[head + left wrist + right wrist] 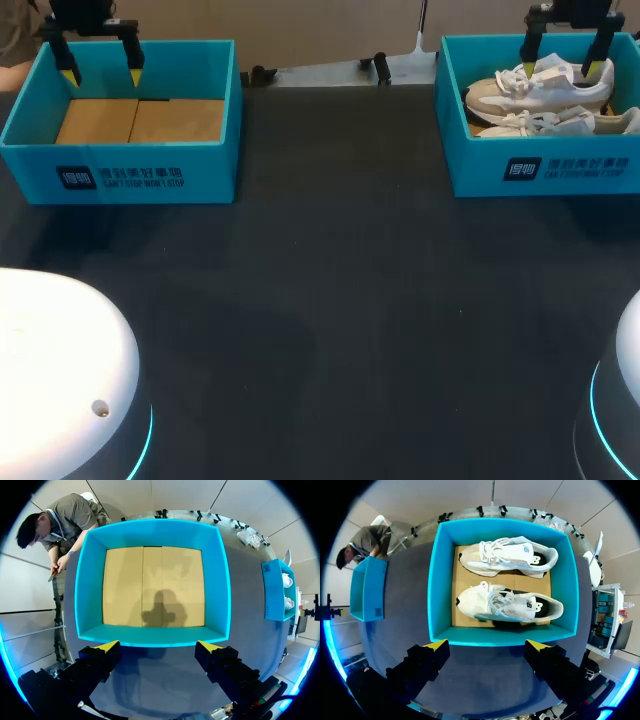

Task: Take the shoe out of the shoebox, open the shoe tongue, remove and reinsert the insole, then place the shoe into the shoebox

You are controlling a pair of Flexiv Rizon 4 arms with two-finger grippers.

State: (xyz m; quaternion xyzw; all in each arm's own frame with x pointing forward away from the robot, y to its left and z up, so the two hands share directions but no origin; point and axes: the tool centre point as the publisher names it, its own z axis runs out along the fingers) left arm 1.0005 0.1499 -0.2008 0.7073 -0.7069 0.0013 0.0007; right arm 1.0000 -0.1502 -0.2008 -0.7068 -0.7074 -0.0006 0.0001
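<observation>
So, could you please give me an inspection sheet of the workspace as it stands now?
Surface: dark table, bare between the boxes.
Job's things: two white shoes lying side by side in the right box; left box shows only its cardboard floor.
Clutter: nothing seen.
Grippers: left gripper above the left box, jaws open; right gripper above the shoes, jaws open, holding nothing.
Cables: nothing seen.
Surroundings: nothing seen reaching over the table.
</observation>
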